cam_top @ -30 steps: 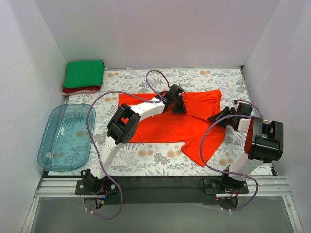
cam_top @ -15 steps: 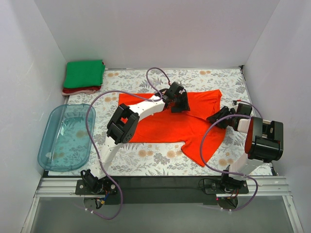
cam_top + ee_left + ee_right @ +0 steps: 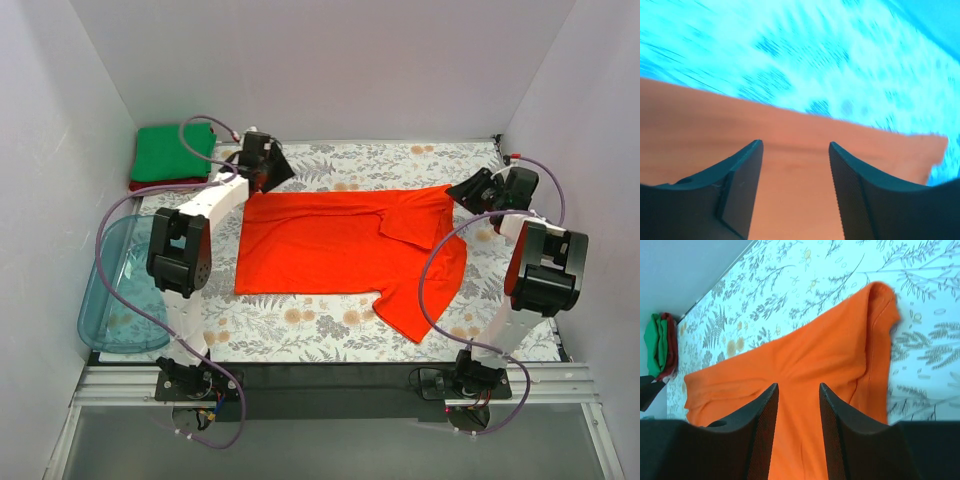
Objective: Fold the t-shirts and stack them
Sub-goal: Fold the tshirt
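Orange-red t-shirt [image 3: 330,245] spread flat mid-desk [image 3: 330,335], left claw [image 3: 280,168] over its far-left corner, jaws apart and empty, right claw [image 3: 460,190] by its far-right corner, likewise parted, green t-shirt [image 3: 172,150] folded atop dark red t-shirt [image 3: 150,186] — desk's far-left corner.

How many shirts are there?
3. The orange shirt lies spread out in the middle. The green shirt sits folded in the far left corner, on top of the dark red shirt. More could hide underneath.
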### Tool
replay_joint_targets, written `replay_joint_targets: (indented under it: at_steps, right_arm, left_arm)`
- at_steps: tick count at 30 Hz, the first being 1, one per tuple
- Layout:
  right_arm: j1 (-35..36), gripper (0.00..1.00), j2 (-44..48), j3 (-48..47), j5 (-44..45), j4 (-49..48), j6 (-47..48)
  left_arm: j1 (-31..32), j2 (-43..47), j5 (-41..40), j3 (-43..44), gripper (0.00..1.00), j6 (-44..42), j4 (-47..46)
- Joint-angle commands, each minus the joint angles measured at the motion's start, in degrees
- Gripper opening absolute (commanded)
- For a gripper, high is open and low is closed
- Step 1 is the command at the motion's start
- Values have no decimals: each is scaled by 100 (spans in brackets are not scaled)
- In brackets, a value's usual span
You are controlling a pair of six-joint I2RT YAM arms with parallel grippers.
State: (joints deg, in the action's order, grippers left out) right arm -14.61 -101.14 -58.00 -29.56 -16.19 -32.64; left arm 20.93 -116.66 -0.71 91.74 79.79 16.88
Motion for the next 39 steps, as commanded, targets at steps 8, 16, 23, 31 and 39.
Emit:
replay_joint_targets:
  at_steps: [8,16,23,31,39]
  right_arm:
    - [-15,45,-1715,-1467,-243,-982,-427]
    - [-68,45,-2665,-1935,-191,-1080,-682]
    - [-358,45,-3166,-2207,-331,-1062,-867]
    - [-516,46,-3228,-2541,-629,-1053,-788]
    - [-508,52,-2018,-2234,-929,-764,-489]
  left_arm:
    - [-1064,-330,-96,-324,47,-403,-387]
    - [-1187,-647,-228,-552,44,-306,-370]
    - [-1240,-832,-254,-597,43,-218,-282]
    - [-1240,-832,-184,-465,50,-271,-282]
    - [-1162,229,-271,-306,65,-578,-256]
